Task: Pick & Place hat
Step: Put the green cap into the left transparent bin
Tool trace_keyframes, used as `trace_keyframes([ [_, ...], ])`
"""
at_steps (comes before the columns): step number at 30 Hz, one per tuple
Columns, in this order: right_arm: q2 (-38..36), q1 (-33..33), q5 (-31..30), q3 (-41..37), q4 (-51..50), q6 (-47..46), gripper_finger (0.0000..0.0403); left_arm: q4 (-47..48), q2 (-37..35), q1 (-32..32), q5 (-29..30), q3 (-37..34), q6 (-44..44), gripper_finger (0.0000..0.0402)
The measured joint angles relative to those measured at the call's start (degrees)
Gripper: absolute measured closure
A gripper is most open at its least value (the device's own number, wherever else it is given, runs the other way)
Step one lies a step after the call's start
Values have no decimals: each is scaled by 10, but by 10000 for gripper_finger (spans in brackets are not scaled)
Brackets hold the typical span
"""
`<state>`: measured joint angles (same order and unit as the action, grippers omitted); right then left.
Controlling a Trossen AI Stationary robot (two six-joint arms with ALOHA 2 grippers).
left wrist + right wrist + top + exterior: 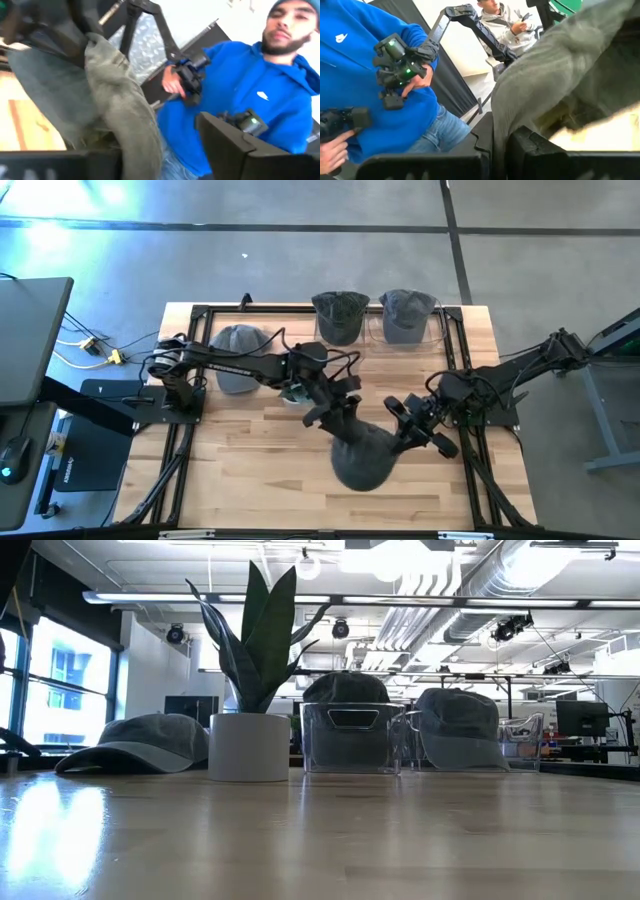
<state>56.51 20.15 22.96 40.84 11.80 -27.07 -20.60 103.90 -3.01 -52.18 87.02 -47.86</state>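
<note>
A dark grey hat (365, 458) hangs above the near middle of the table between my two grippers; the low view does not show it. My right gripper (408, 423) comes from the table's right and is shut on the hat's cloth (555, 70). My left gripper (335, 408) reaches in from the left at the hat's far left edge. It is open, and the hat (112, 97) hangs between its spread fingers. My right gripper pinches a fold of the hat's cloth (501, 131) between its two fingers, coming level from the table's right. The hat sags below and beside the fingers, clear of the table. Whether my left gripper's open fingers touch the cloth, I cannot tell.
A second grey cap (135, 742) lies flat at the far left, beside a potted plant (250, 690). Two clear stands (340, 318) (405, 316) at the far edge each carry a hat. A person in a blue hoodie (260, 95) stands on the near side of the table. Bare wood lies near left (250, 470).
</note>
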Motion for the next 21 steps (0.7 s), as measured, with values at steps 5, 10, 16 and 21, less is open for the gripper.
trace_keyframes([
  [5,0,2,0,0,0,0,386,-6,-2,0,-33,0,0,305],
  [10,0,2,2,0,1,-14,395,11,-2,0,-43,0,-2,387],
  [16,0,2,2,0,1,-46,377,10,-2,0,-43,0,9,385],
  [21,0,-14,16,0,0,-80,323,11,-2,0,-43,0,10,399],
])
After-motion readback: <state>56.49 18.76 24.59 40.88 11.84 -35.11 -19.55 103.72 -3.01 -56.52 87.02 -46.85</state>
